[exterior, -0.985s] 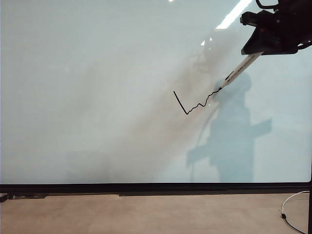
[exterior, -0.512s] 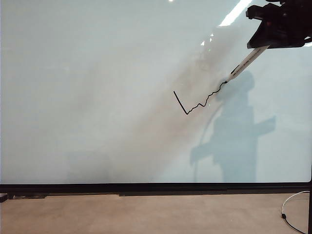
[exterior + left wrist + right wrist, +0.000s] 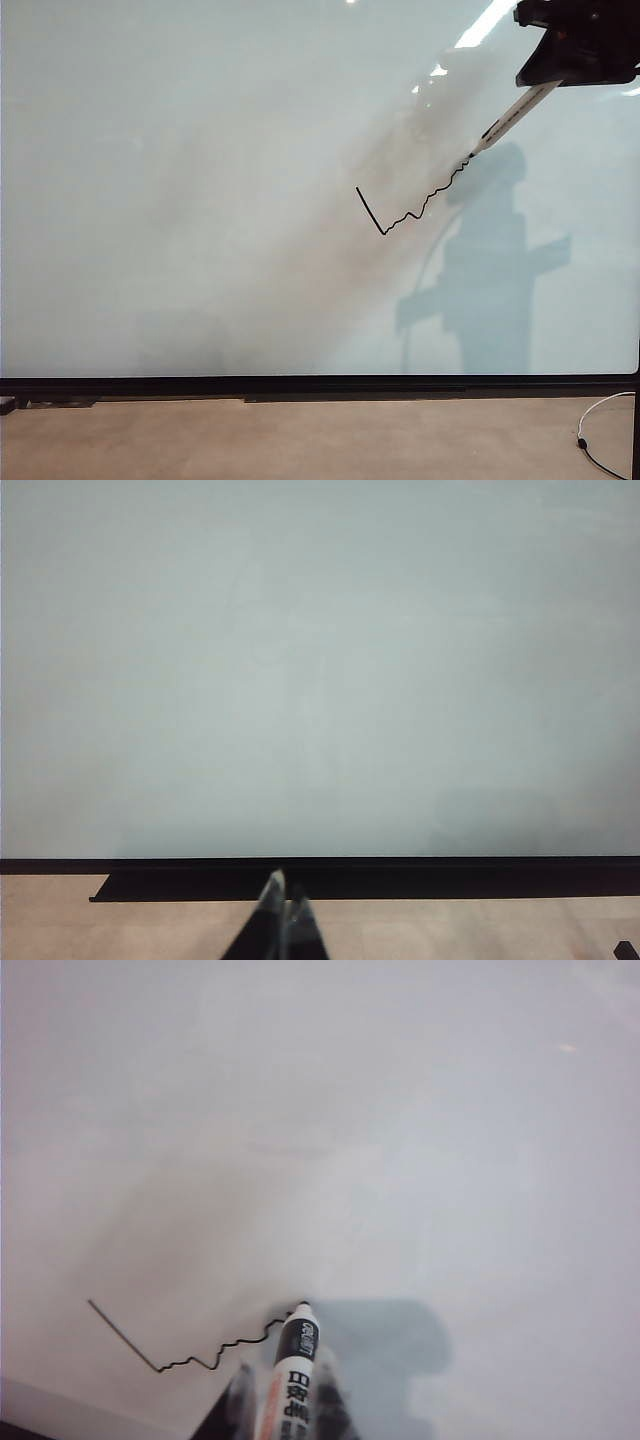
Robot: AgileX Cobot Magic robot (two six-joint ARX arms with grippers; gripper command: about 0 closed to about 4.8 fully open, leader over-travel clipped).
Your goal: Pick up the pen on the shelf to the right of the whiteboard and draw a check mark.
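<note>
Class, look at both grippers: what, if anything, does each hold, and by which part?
The right gripper holds the pen by its barrel's upper end, tip on the whiteboard. The left gripper is shut and holds nothing.

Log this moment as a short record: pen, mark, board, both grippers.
pen: held slanted, tip at the upper end of the line
check mark: short straight down-stroke, longer wavy up-stroke
whiteboard: glossy, black bottom frame
right gripper: top right in the exterior view, shut on the pen
left gripper: shut, off the board, holding nothing
</note>
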